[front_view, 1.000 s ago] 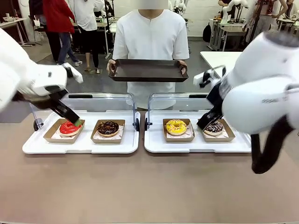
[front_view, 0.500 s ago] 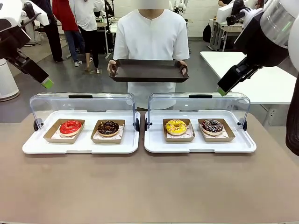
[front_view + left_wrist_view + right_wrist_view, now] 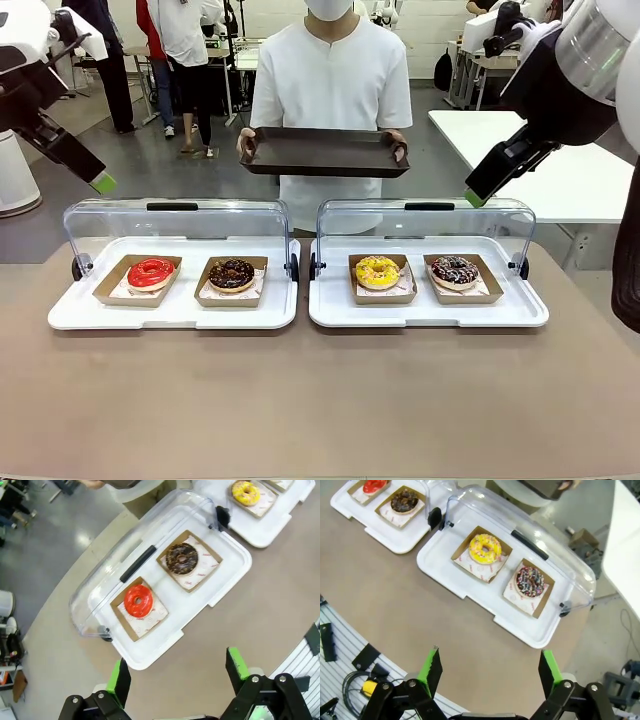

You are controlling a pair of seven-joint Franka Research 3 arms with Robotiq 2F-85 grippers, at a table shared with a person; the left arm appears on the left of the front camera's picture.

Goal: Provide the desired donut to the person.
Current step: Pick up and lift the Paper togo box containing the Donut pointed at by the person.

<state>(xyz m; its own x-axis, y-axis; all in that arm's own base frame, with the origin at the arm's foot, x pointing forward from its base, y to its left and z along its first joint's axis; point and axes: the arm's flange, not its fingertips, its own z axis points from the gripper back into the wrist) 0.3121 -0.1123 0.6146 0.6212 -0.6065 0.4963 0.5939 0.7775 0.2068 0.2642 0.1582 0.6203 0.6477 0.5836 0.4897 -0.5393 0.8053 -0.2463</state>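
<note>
So the left hand point(image 3: 178, 672) and the right hand point(image 3: 489, 667) both hang high over the surface point(image 3: 320, 400), fingers spread wide, nothing in either. My guess is they're parked up there to get a clear look down while the pick gets sorted out.

The clear lids point(image 3: 175, 215) are flipped up toward the far side, I'd say so the hands can come straight down. Each donut sits in its own cardboard boat point(image 3: 110, 285), probably for an easier grab. The person point(image 3: 330, 80) holds a dark tray point(image 3: 323, 152) out level, looks ready to receive.

Can't tell which donut is wanted. The red donut point(image 3: 138, 600) and chocolate donut point(image 3: 182, 558) lie well below and ahead of the left hand. The yellow donut point(image 3: 485, 548) and sprinkled donut point(image 3: 530, 581) lie well below and ahead of the right.
</note>
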